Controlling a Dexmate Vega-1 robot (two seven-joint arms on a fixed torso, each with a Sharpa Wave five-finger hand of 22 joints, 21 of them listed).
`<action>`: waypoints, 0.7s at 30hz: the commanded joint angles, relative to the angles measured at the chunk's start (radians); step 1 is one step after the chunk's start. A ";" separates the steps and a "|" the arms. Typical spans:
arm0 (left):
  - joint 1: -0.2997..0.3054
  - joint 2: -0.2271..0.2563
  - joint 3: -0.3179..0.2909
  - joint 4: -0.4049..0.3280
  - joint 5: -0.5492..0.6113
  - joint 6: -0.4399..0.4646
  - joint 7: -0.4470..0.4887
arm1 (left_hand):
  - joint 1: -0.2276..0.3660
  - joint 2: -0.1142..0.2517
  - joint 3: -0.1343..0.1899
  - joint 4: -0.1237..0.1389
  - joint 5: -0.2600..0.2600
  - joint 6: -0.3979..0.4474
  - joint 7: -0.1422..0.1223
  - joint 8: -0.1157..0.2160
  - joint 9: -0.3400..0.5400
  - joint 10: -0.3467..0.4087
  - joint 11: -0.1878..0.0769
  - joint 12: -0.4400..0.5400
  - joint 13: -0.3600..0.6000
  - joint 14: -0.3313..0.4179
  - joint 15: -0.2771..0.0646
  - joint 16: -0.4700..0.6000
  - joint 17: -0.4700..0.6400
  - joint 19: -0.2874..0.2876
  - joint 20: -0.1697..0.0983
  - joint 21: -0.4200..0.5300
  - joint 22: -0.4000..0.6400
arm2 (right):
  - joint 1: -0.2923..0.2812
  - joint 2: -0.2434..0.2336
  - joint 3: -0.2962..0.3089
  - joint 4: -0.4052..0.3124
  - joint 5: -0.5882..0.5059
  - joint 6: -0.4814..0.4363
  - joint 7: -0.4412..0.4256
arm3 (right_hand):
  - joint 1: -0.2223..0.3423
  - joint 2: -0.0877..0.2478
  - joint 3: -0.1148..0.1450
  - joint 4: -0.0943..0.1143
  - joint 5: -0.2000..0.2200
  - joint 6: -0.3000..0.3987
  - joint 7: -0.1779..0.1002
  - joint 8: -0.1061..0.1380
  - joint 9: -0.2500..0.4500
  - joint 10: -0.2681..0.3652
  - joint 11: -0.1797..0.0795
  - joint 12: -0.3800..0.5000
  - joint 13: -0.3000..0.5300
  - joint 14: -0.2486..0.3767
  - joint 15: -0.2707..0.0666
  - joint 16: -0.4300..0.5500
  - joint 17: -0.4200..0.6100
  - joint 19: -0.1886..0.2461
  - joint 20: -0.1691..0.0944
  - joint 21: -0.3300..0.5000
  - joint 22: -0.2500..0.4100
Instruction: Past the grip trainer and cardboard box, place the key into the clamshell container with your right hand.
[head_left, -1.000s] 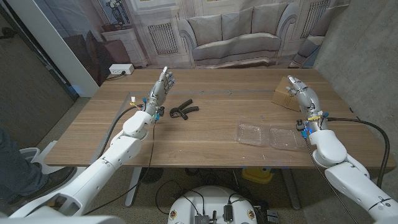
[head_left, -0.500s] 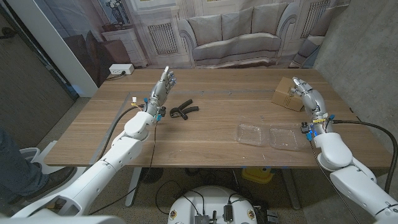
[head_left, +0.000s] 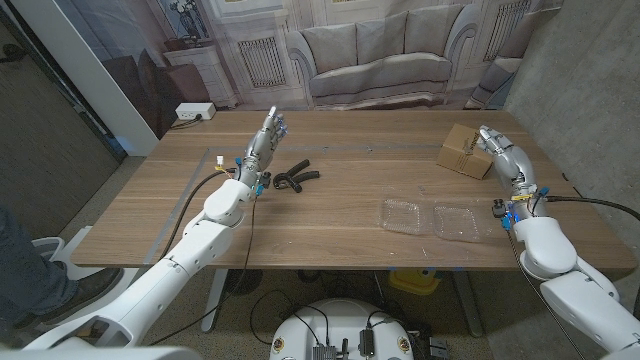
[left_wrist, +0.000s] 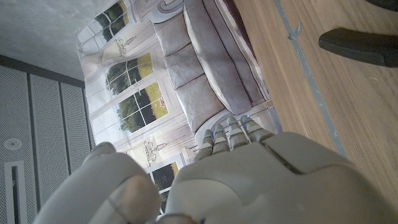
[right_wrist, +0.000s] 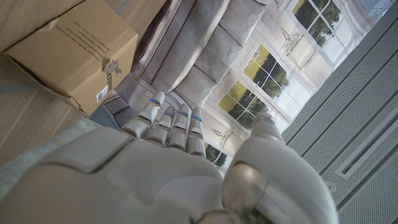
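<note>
Head view: the right hand (head_left: 503, 157), fingers apart and holding nothing, is raised just beside one cardboard box (head_left: 462, 151), on which the right wrist view shows one key (right_wrist: 111, 66) lying. One open clamshell container (head_left: 437, 219) lies near it on the surface (head_left: 330, 215). Well apart, the left hand (head_left: 263, 146), likewise spread and unladen, is raised beside one black grip trainer (head_left: 294, 177).

The key (right_wrist: 111, 65) on the cardboard box (head_left: 463, 152) is too small to make out in the head view
</note>
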 joint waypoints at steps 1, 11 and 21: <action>-0.011 -0.006 0.007 0.007 0.008 -0.004 -0.004 | 0.010 -0.001 -0.004 0.001 0.001 0.006 0.001 0.001 0.003 0.008 0.000 0.003 0.000 0.004 -0.001 0.001 0.002 -0.001 0.002 0.000 0.003 | -0.015 0.015 0.028 -0.012 -0.038 -0.035 -0.022 | 0.003 0.003 0.003 -0.004 -0.001 0.011 0.000 0.010 0.003 0.011 -0.001 0.005 0.002 0.011 -0.001 0.004 0.003 0.010 -0.038 -0.003 0.002; -0.043 -0.037 0.021 0.067 0.005 -0.023 -0.025 | 0.012 0.001 -0.005 0.001 0.001 0.008 0.001 0.001 0.003 0.010 -0.001 0.002 0.000 0.007 -0.002 0.001 0.002 -0.001 0.003 -0.001 0.003 | 0.003 0.015 0.027 0.000 -0.078 -0.072 -0.047 | 0.010 0.007 0.004 -0.009 0.000 0.026 -0.007 0.013 0.003 0.023 -0.008 0.008 0.002 0.021 -0.010 0.004 0.003 0.023 -0.043 -0.004 0.002; -0.053 -0.045 0.025 0.080 0.009 -0.025 -0.022 | 0.013 0.002 -0.006 0.000 0.000 0.010 0.001 0.000 0.003 0.011 0.000 0.001 0.000 0.008 -0.002 0.000 0.002 -0.001 0.004 -0.001 0.003 | 0.014 0.003 0.025 -0.013 -0.129 -0.137 -0.080 | 0.018 0.012 0.007 -0.014 0.001 0.031 -0.012 0.013 0.003 0.031 -0.014 0.010 0.002 0.028 -0.012 0.004 0.003 0.030 -0.044 -0.007 0.003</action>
